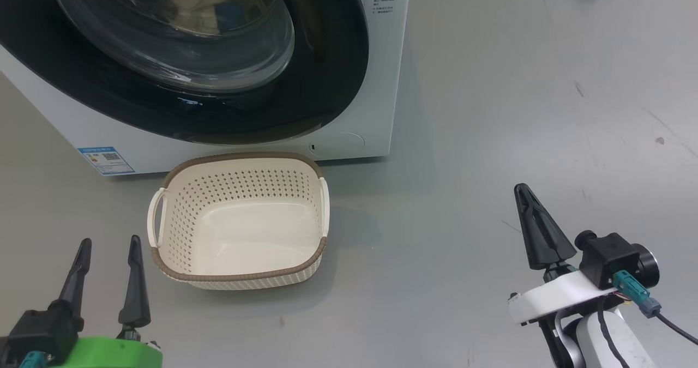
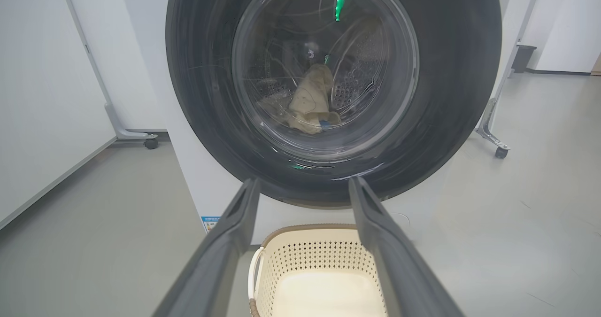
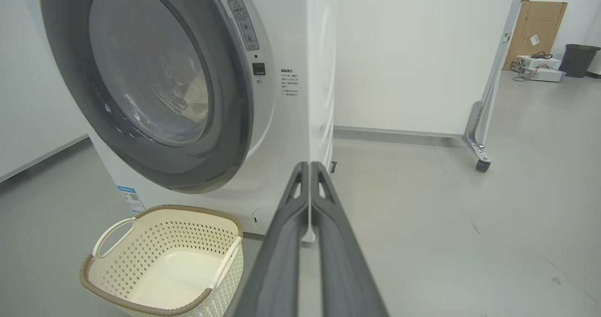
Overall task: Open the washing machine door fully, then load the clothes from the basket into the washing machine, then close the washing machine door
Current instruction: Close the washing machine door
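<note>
Blue QR label (image 1: 106,161) on washing machine (image 1: 384,57) fwd of my spread left gripper (image 1: 110,240), basket (image 1: 240,221) just right of it; right gripper (image 1: 522,188) clenched.

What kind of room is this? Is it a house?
Probably a test lab, not a house: the washing machine stands on a grey floor, beside white partitions on wheels, with a cardboard box beyond.

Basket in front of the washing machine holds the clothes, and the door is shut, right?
Not quite. The basket is empty; the clothes lie inside the washing machine, seen through its door in the left wrist view. The door is slightly ajar, not shut.
</note>
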Tool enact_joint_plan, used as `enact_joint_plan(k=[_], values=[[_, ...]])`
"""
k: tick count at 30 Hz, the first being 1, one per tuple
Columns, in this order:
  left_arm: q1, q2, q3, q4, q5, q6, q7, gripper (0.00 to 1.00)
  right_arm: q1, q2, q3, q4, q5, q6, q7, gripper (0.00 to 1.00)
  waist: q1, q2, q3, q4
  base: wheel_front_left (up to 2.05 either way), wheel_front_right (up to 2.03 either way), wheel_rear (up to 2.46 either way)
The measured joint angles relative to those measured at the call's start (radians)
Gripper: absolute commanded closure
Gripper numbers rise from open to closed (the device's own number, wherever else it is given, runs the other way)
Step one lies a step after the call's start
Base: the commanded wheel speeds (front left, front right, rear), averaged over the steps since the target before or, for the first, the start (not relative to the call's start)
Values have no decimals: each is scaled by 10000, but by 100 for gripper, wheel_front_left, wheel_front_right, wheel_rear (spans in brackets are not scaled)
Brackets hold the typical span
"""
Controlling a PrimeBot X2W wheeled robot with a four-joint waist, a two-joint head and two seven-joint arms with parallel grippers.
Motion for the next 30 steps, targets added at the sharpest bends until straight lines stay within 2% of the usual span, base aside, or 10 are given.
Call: enact_joint_plan(k=[10, 16, 23, 30], values=[[149, -102, 6, -403, 207, 44, 0, 0, -1, -36, -88, -134, 0, 6, 0, 100, 0, 0, 131, 35, 0, 0, 0], [140, -230, -54, -650, 314, 54, 0, 0, -185, -270, -130, -142, -67, 52, 0, 100, 0, 0, 391, 146, 0, 0, 0], [50, -364, -345, -846, 397, 56, 0, 0, -1347, -627, -98, -13, -244, 102, 13, 100, 0, 0, 742, 448, 0, 0, 0], [-499, -623, -631, -966, 583, 52, 0, 0, -3028, -855, 568, 364, -462, 270, 382, 100, 0, 0, 1187, 1051, 0, 0, 0]])
